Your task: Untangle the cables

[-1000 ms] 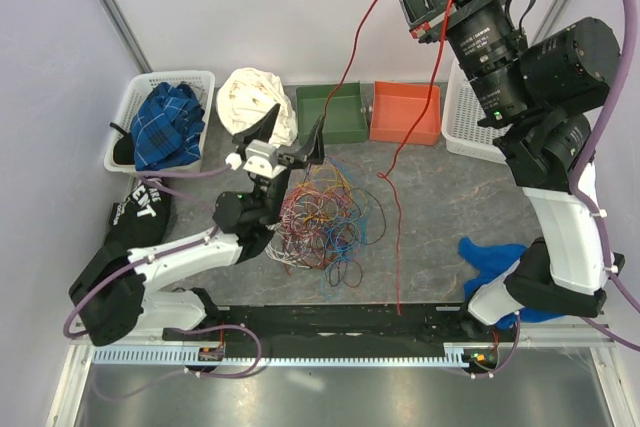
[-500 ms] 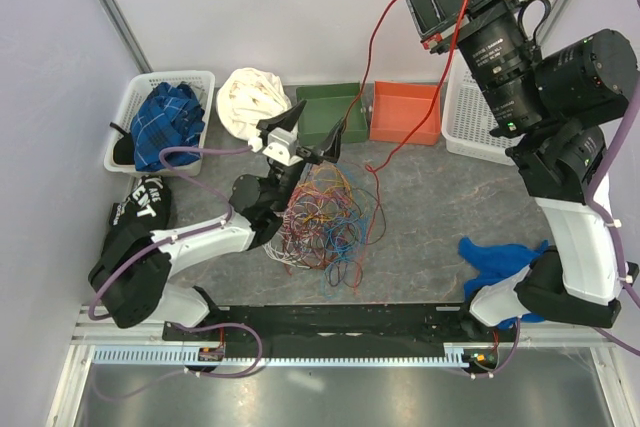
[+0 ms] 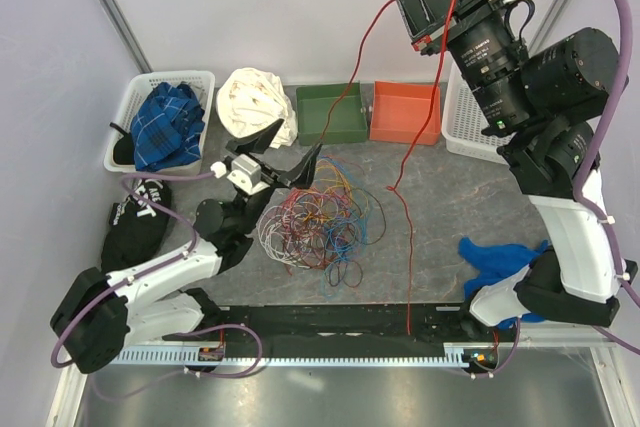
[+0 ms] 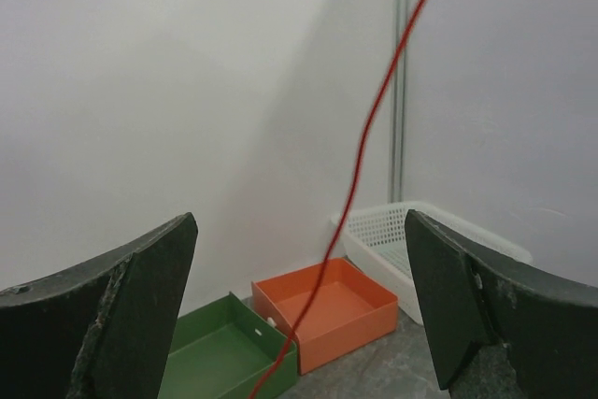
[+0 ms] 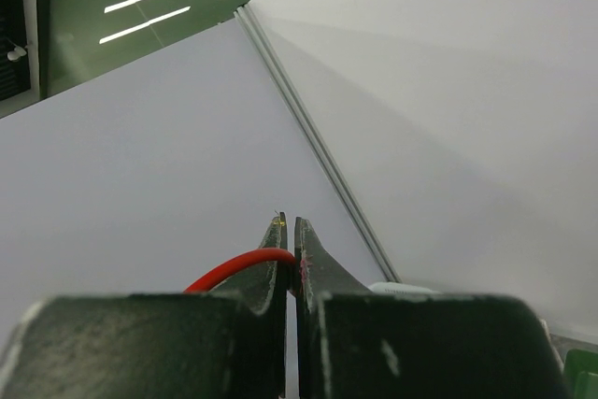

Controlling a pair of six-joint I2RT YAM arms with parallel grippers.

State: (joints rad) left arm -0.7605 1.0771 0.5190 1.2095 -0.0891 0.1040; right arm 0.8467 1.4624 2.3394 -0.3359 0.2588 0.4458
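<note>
We've got the right gripper (image 5: 289, 233) pinched tight on one red cable (image 4: 358, 165), hoisted high. The left gripper (image 3: 290, 147) hangs spread wide, holding nothing, above the tangled cables (image 3: 320, 222) heaped mid-table (image 3: 450, 197).

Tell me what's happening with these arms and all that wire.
The right gripper is shut on a red cable and holds it high above the table, so the cable hangs down to the near edge. The left gripper is open by the far-left edge of the tangled cables, holding nothing. That heap lies knotted mid-table.
</note>
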